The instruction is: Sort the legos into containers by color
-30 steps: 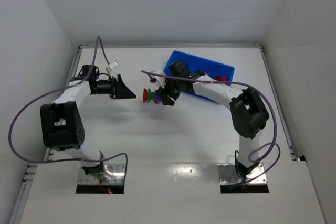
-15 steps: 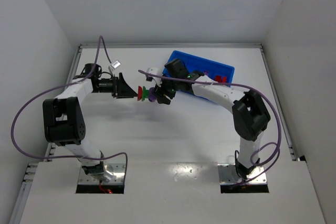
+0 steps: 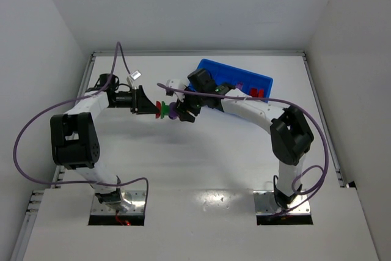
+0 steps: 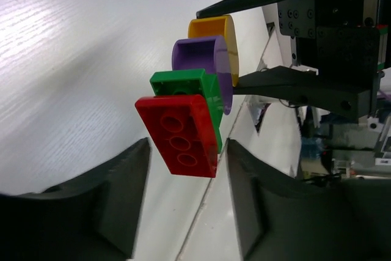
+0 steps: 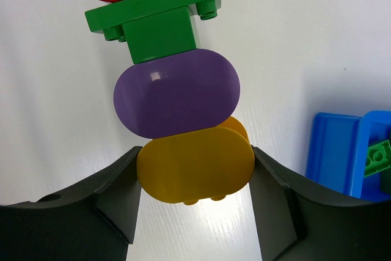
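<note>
From the top, I see the lego stack [image 3: 166,109] held over the table [image 3: 183,169], lying 9 to 3, red end at 9; the blue bin [image 3: 256,79] waits at 2. On my left wrist, the left fingers [image 4: 110,200] sit beside the red brick [image 4: 180,132]; squeezing, I cannot tell. On my right wrist, the right fingers [image 5: 110,206] clench the yellow piece [image 5: 195,163]. A crooked pull could drop it.
</note>
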`<state>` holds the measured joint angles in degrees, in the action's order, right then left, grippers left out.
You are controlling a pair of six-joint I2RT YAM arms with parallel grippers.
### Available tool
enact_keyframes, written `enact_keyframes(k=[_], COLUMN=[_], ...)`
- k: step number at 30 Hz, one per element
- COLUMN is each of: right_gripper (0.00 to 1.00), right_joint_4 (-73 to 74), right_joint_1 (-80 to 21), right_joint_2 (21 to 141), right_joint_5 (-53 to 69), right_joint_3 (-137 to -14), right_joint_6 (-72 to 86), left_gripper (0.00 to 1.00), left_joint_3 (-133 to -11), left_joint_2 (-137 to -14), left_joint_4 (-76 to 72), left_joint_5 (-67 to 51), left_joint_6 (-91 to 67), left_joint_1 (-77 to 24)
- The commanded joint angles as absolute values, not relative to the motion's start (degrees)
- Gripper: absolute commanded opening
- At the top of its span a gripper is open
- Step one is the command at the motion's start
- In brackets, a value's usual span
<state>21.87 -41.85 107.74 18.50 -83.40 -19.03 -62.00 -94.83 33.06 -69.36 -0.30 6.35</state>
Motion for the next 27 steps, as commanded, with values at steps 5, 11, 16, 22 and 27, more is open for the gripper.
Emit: enact_keyframes(k=[5, 11, 16, 22, 27], right_gripper=[0.00, 0.00, 0.00, 0.00, 0.00], right_joint_4=[19.60, 19.60, 19.60, 19.07, 19.07], right_joint_1=[-42.98, -42.98, -42.98, -40.61, -36.49], right_joint_2=[105.46, 105.99, 105.47, 102.49, 98.36], right_joint_5=[19.78, 19.25, 18.19, 14.16, 11.87], right_joint_3=[-86.04, -86.04, -85.44, -81.83, -77.53], right_joint_6=[-18.72, -18.72, -18.72, -18.72, -18.72], left_gripper=[0.49, 0.31, 0.15, 0.12, 0.12], left_joint_3=[-64.16, -64.16, -64.16, -63.63, -62.40], left_joint_2=[-95.80, -95.80, -95.80, -94.49, -93.25], left_joint_4=[31.29, 31.29, 31.29, 31.81, 34.36], left_joint_5=[-73.73, -75.40, -74.36, -72.52, -71.10], left_joint_6=[0.44, 0.96, 0.97, 2.02, 5.35], left_joint_1=[5.89, 5.89, 5.89, 8.60, 10.98])
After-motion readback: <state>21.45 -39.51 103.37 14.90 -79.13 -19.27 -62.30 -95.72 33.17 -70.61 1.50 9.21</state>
